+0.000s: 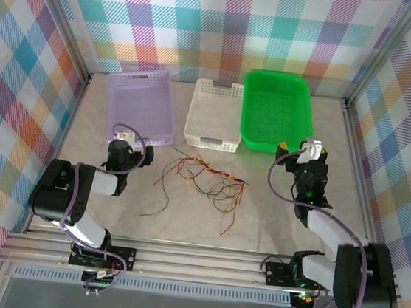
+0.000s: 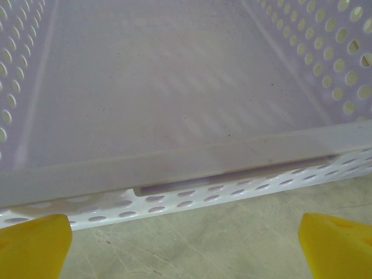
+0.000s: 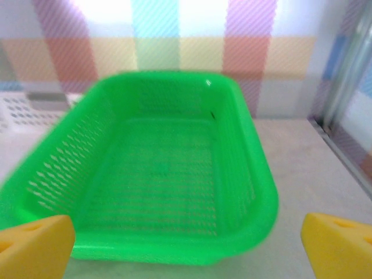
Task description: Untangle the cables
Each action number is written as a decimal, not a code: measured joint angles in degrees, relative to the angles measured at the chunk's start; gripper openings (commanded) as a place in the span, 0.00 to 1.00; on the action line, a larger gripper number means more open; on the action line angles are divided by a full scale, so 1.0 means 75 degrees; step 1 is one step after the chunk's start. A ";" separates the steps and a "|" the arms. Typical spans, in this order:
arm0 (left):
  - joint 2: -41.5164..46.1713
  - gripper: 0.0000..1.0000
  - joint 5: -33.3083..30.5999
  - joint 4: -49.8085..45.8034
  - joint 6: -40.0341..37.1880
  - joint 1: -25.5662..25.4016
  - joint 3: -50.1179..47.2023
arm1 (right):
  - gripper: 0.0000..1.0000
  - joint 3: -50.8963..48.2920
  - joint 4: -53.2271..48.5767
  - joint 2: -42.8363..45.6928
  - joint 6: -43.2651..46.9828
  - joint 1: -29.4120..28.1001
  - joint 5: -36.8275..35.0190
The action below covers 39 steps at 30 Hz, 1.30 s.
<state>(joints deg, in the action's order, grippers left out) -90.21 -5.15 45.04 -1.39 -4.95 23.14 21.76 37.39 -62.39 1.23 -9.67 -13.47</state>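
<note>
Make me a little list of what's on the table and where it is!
cables: tangled, loose on the table, nothing holding them
purple basket: back left
white basket: back middle, behind the cables
green basket: back right
left fingers: open, facing the purple basket
right fingers: open, facing the green basket

Three baskets stand in a row on the far half of the table (image 1: 183, 222): a lilac basket (image 1: 140, 109) on the left, a white basket (image 1: 215, 110) in the middle and a green basket (image 1: 277, 114) just beside it on the right. The lilac and white ones have perforated sides, and the green one is slotted. Plaid walls (image 1: 228, 23) close the left, far and right sides.
</note>
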 measured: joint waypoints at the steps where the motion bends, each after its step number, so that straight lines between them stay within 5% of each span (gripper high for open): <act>1: 0.0000 1.00 0.0000 0.0000 0.0000 0.0000 0.0000 | 1.00 0.0026 -0.0271 0.0385 0.0017 -0.0131 0.0044; 9: 0.0364 1.00 -0.0198 -0.0376 0.0012 0.0003 0.0009 | 1.00 0.0525 -0.2477 0.3252 -0.0825 -0.0437 0.1090; 14: 0.1766 1.00 -0.0195 -0.1145 0.0090 0.0000 -0.0003 | 1.00 0.1763 -0.4150 0.3698 -0.2151 -0.0443 0.1792; 27: 0.6860 1.00 0.0087 -0.4986 0.2157 -0.0073 0.0481 | 1.00 0.2425 -0.6586 0.1580 -0.3940 -0.0682 0.3987; 33: 0.7965 1.00 -0.0656 -0.8282 0.3923 -0.0178 0.2264 | 0.98 0.2798 -0.7627 0.0513 -0.3620 -0.2043 0.3319; 39: 0.7676 1.00 -0.0140 -0.9570 0.4418 -0.0262 0.2544 | 0.88 0.3086 -0.8242 -0.0589 -0.3474 -0.3089 0.2168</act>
<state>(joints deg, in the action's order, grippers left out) -32.64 -6.20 -26.74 31.75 -6.92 42.22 44.91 -24.43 -66.81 -24.82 -32.84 2.79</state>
